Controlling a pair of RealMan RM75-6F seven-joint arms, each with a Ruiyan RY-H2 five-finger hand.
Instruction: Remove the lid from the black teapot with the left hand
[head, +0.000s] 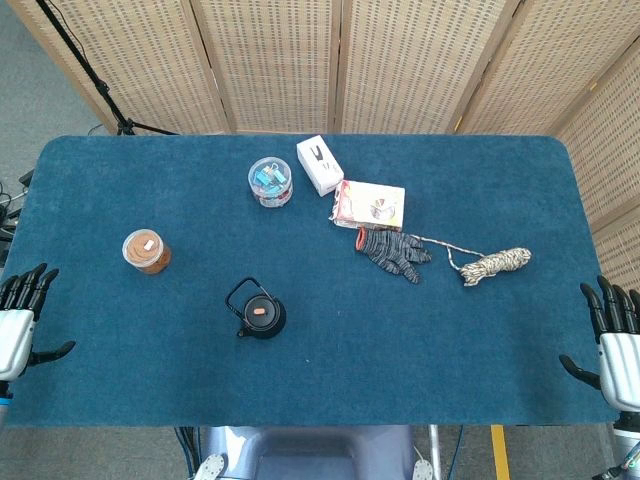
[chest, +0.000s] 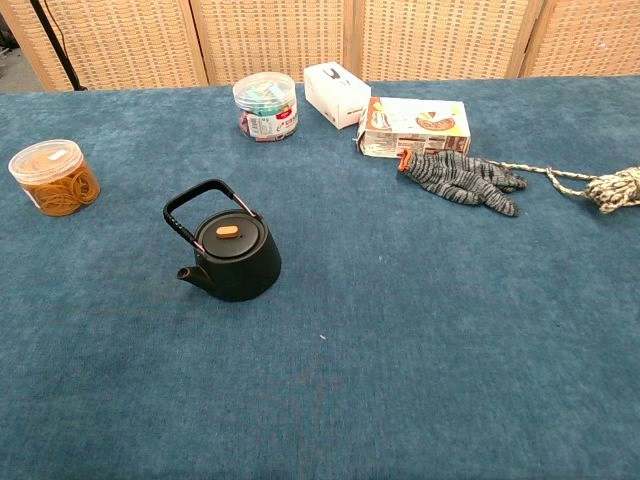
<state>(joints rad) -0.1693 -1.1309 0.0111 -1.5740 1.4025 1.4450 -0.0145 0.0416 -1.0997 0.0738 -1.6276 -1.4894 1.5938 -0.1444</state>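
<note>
Leftmost, the left hand (head: 22, 318) hangs at the edge of the blue cloth-covered table (head: 330, 370), fingers apart and holding nothing, well to the left of the black teapot (chest: 231, 257). Up and left of the teapot stands a clear round tub (chest: 55, 177) filled with tan rubber bands, its lid on.

The teapot sits upright in the left half of the table, well apart from everything else. In the chest view its short spout points to the left and slightly toward the camera, and its arched handle (chest: 200, 205) is tipped back to the left, away from the lid. The lid (chest: 232, 239) is still seated on the pot, with a small orange knob (chest: 228, 232) at its centre.

Behind the teapot, near the far edge, a clear round tub (chest: 266, 107) holds mixed coloured clips. Just to its right lies a white box (chest: 337, 94), then a flat printed carton (chest: 415, 126). A grey knitted glove (chest: 458, 180) lies touching the carton's front edge, and a coiled rope (chest: 612, 187) lies further right.

Far right of the teapot, the right hand (head: 615, 340) is at the table's edge, fingers spread, empty.
</note>
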